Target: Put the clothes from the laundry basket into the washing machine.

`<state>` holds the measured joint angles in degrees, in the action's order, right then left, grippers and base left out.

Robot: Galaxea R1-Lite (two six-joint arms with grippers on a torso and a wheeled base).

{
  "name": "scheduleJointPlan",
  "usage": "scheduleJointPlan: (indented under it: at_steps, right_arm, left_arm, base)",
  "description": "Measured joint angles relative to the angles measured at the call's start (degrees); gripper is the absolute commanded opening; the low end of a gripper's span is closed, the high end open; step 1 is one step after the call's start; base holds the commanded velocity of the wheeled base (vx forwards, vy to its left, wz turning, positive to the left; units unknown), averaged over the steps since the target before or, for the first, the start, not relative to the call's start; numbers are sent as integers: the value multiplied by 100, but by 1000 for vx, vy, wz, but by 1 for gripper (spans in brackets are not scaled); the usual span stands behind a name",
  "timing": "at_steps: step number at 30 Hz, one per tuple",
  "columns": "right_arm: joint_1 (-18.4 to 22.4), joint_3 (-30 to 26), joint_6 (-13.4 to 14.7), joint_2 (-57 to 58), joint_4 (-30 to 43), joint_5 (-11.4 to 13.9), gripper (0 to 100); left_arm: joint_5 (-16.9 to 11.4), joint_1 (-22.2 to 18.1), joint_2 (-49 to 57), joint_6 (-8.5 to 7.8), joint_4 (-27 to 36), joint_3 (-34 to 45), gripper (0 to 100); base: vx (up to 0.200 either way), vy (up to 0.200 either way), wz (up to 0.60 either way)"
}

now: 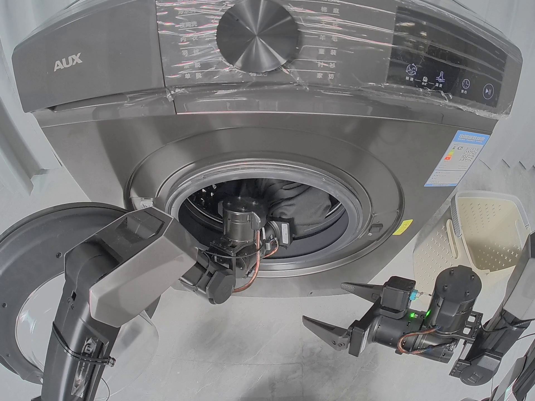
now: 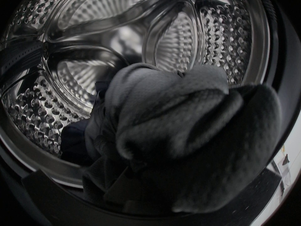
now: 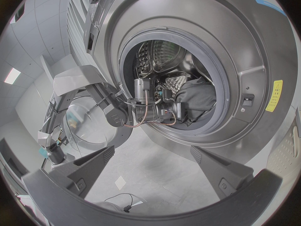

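Observation:
The grey washing machine (image 1: 267, 135) stands with its round opening uncovered. A dark grey garment (image 1: 301, 203) lies bunched in the drum toward its right side, over the lower rim of the seal. My left gripper (image 3: 179, 110) is inside the opening, right against that garment (image 3: 196, 99). In the left wrist view the garment (image 2: 188, 132) bulges over the gripper, with the perforated steel drum (image 2: 219, 35) behind it. My right gripper (image 1: 324, 306) hangs open and holds nothing, low in front of the machine, right of the opening; its fingertips (image 3: 106, 151) are spread wide.
The machine's door (image 1: 33, 285) is swung open to the left, beside my left arm. A cream laundry basket (image 1: 490, 235) stands on the floor to the right of the machine; what shows of its inside holds nothing. Pale floor lies below the opening.

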<state>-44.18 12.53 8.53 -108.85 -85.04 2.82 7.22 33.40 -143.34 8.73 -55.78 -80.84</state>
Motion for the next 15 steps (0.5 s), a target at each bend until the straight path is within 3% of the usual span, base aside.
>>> scheduleJointPlan:
  at_steps: [6, 15]
  right_arm:
    - [-11, 17, 0, 0, -5, -2, 100]
    - [-15, 28, 0, 0, -9, -2, 100]
  left_arm:
    - [318, -61, -121, 167, -32, -817, 0]
    - [688, -262, -427, 268, -202, -1993, 0]
  base:
    - [0, 0, 0]
    - [0, 0, 0]
